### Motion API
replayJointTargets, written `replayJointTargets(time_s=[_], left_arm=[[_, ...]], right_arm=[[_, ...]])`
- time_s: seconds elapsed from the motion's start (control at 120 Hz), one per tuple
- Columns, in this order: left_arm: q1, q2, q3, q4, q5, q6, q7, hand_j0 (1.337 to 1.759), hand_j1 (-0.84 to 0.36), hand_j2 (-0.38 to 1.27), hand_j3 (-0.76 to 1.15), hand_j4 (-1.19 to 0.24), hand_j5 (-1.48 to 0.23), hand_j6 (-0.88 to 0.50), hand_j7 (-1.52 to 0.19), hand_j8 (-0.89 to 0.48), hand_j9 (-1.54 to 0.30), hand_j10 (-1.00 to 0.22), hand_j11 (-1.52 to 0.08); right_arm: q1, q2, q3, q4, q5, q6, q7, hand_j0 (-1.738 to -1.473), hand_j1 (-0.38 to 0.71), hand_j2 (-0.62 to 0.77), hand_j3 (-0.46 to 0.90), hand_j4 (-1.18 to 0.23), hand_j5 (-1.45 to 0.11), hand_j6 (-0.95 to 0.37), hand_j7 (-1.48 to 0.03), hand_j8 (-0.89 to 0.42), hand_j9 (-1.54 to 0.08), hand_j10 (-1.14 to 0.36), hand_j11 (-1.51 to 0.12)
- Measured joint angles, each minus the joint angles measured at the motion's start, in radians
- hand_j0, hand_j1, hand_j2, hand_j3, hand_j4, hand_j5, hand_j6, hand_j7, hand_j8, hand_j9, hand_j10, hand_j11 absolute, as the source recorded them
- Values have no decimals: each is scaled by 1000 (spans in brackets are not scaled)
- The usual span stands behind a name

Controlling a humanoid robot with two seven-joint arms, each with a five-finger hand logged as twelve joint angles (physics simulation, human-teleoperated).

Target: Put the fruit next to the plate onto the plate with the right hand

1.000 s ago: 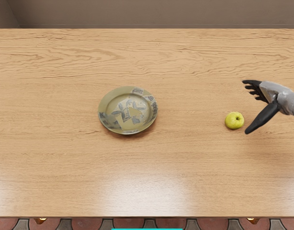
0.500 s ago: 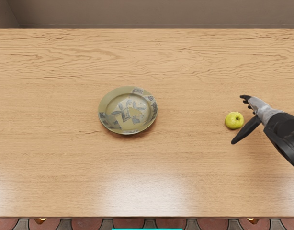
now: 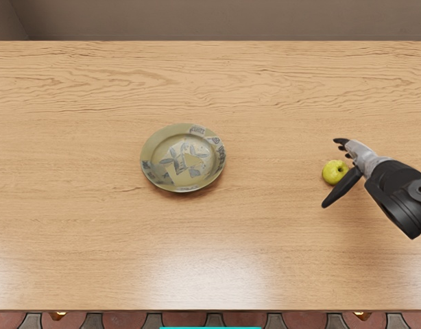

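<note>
Fruit [image 3: 332, 171], small, round and yellow-green, is seen on the table [image 3: 94, 240] well apart from the plate [image 3: 147, 166], on the side of the plate from which the right arm comes in. Nothing is seen lying on the plate. The right hand [image 3: 357, 164] is held at the side of the fruit that is turned away from the plate. Its fingers [image 3: 342, 144] are spread past one flank of the fruit and its thumb [image 3: 334, 195] is stretched out past the other, so the fruit is bracketed but not gripped. Whether the palm touches it cannot be told. The left hand is not shown.

Several failures are judged possible from this position. The fruit is round and lies free on a smooth top, so it may be nudged by the palm before the fingers are closed. It would then be rolled towards the plate, or off at a slant, out of the open grasp. If the thumb is brought in late or too low, the fruit may be squeezed out sideways instead of being held. A shallow hold, taken with the fingertips only, may be lost on the long carry to the plate. If the fruit is let go too high or too near the plate's raised rim, it may roll off onto the table.
</note>
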Motion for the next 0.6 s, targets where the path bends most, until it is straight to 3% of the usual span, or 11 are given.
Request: replayJointTargets(time_s=[0.6], left_arm=[[0, 0, 0, 0, 0, 0, 0, 1658, 69, 47, 0, -234, -304, -234, -304, -234, -304, -234, -304]], right_arm=[[35, 1, -1, -2, 35, 0, 0, -1658, -293, -8, 0, -50, -63, -51, -63, -51, -63, -50, -63]])
